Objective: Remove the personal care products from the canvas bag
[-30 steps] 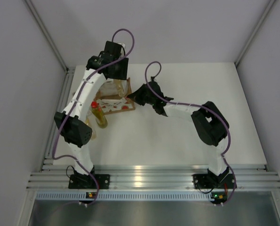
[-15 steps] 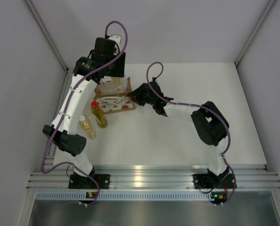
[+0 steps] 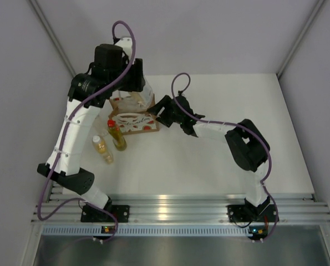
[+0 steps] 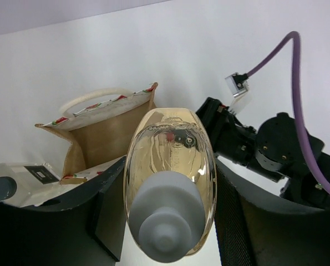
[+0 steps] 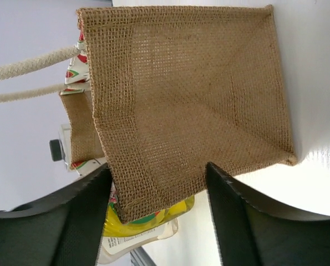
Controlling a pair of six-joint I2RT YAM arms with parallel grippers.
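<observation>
Left wrist view: my left gripper (image 4: 167, 221) pinches an amber bottle (image 4: 170, 160) above the bag (image 4: 106, 136); my right gripper (image 5: 156, 180), spread, faces its right side.

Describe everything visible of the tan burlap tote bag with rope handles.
The tan burlap tote bag is small and boxy, coarsely woven, with two white rope handles and a white front panel printed in red. It stands on the white table, mouth open upward. The right gripper, jaws open, sits at its side wall; contact is unclear. A yellow-green, red-capped bottle is close by its front panel.
</observation>
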